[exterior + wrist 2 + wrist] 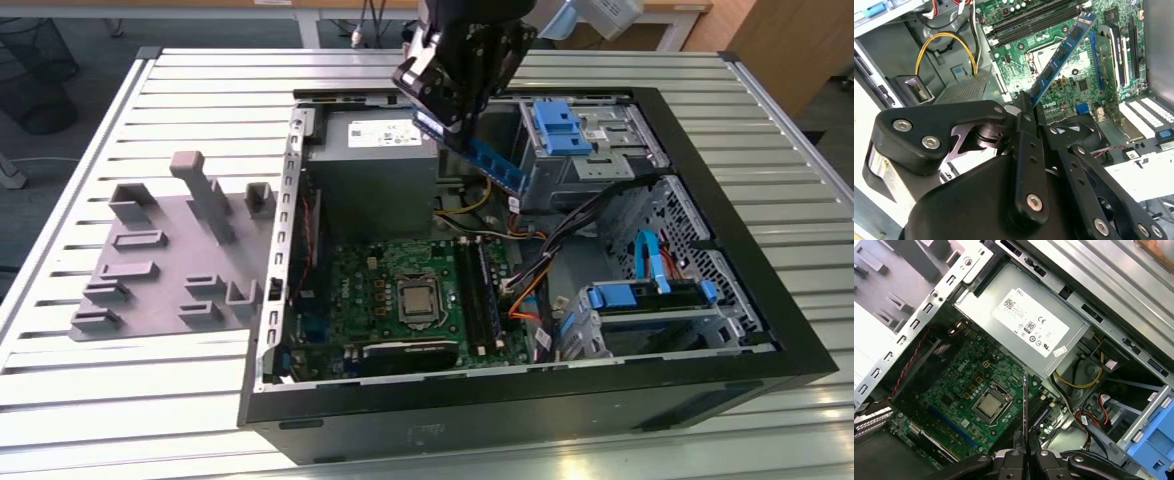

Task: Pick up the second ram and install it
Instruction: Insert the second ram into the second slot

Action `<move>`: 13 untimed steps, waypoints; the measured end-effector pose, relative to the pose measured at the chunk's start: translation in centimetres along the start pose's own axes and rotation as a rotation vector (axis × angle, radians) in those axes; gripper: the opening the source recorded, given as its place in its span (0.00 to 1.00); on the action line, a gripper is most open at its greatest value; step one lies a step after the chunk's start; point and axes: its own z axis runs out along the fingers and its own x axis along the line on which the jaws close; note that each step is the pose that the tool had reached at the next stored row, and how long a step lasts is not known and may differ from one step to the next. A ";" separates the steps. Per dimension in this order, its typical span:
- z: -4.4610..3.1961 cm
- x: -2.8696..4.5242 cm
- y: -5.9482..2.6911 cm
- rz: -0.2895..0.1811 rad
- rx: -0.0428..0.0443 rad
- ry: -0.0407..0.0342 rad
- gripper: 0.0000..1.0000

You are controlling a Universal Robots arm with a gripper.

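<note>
We see the second ram (491,165) clamped in the claw (447,120) at upper centre of the exterior view, held tilted above the open computer case (747,330). Below it lie the motherboard (400,290) and the black slot rails (478,295); the grey power supply (374,150) sits close beside it. At frame left, the grey holder tray (160,250) rests on the bench (80,400).
</note>
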 end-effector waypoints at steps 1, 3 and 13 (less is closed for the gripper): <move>0.00 0.00 0.00 0.008 0.0001 0.0001 0.14; 0.01 0.00 0.00 0.024 0.0003 0.0001 0.14; 0.05 0.00 0.00 0.110 0.0012 0.0008 0.14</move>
